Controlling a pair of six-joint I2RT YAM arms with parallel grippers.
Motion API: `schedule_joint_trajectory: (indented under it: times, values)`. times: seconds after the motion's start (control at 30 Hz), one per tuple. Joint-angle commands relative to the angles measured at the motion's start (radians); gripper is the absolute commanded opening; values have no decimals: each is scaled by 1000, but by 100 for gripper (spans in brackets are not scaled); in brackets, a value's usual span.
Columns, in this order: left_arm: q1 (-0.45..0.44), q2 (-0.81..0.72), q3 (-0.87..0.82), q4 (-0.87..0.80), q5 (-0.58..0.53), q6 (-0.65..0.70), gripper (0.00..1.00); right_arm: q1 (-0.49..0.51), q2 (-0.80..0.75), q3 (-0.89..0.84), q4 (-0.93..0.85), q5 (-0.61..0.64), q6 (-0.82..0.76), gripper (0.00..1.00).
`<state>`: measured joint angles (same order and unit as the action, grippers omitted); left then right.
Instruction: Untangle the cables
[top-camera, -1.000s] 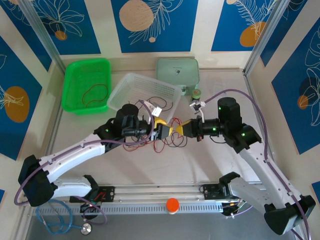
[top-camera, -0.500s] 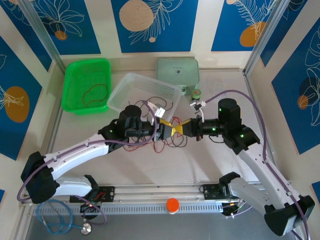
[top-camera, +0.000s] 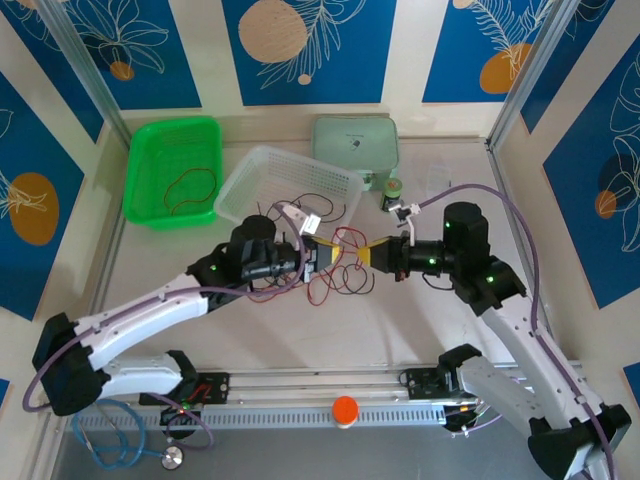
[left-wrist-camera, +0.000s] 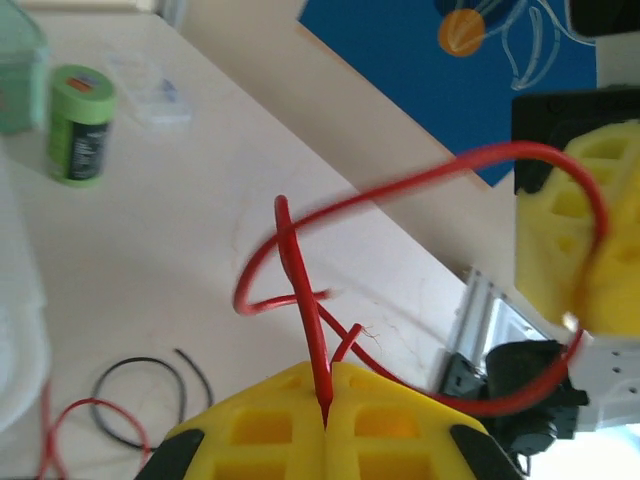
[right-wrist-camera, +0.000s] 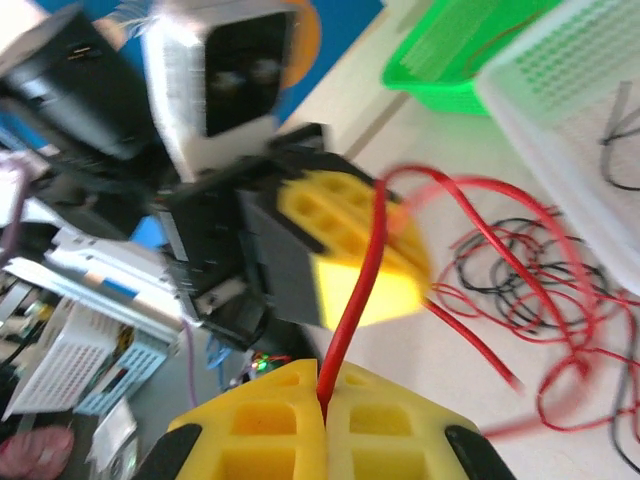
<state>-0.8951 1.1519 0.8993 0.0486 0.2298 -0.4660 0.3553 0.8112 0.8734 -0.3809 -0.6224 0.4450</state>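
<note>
Above the table (top-camera: 400, 320) middle, gripping 1 red cable (left-wrist-camera: 300, 270) tight in left jaws and right jaws, black cable (left-wrist-camera: 140, 362) loose beneath. Pulling-apart step, apparently; next, spread slowly, lifting red clear.

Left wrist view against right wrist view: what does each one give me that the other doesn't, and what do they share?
The left wrist view adds a small green can standing on the table. The right wrist view adds the green basket, the clear basket and the tangled heap of cables beside it. Shared: the red cable running between the left tool and the right tool, both shut on it.
</note>
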Motion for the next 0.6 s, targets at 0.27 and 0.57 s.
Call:
schedule_joint_trajectory:
  times: [0.27,0.57]
  values:
    - [15,-239,-15,-366,-337,50,0,-343,-99,-164,-35,126,257,0]
    - [41,-276,43,-489,-402,68,0,-440,-142,-228,-79,186,343,0]
